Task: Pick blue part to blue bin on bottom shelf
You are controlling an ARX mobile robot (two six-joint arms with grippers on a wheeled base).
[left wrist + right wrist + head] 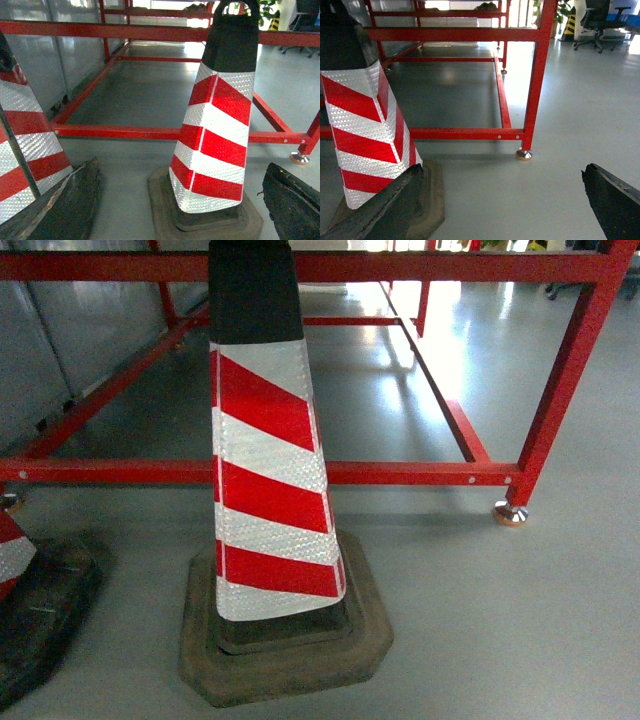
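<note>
An industrial workshop floor: red steel frame [400,472], striped traffic cone [265,460], grey floor [520,620].

The head camera looks slanting down, close on the striped cone [270,480]. Both wrist cameras sit low, facing the red frame [125,132] behind that cone; they share it, and probably the same foot.

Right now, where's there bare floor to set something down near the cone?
Bare grey floor lies right of the striped cone, in front of the red frame and its corner foot. More bare floor sits inside the frame. Crowded on the left: a second cone's base sits close.
</note>
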